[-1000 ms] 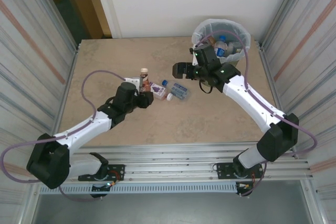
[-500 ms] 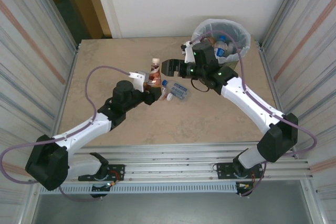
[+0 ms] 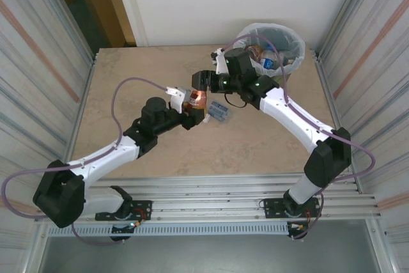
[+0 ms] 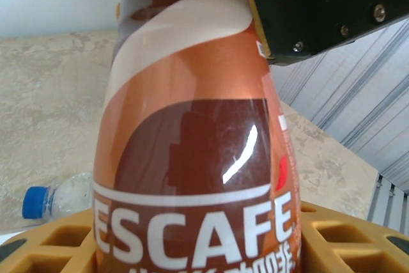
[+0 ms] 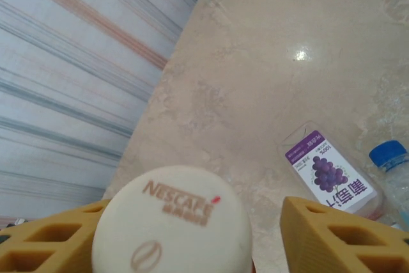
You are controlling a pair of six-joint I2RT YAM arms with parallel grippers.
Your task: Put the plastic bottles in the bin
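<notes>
Two tools meet on one bottle. The left tool is clamped on the lower body of a brown Nescafé coffee bottle. Its yellow fingers press in on either side of the label and hold the bottle raised above the worktop. The right tool sits over the bottle's top. In its wrist view the white cap stands between the jaws, one side close against it and the other with a clear gap, so this tool is partly open and not gripping. On the worktop below lie a purple grape-labelled bottle and, just beside it, a clear blue-capped bottle. The bin stands at the far right corner of the worktop — well apart from the held bottle — with several bottles inside.
</notes>
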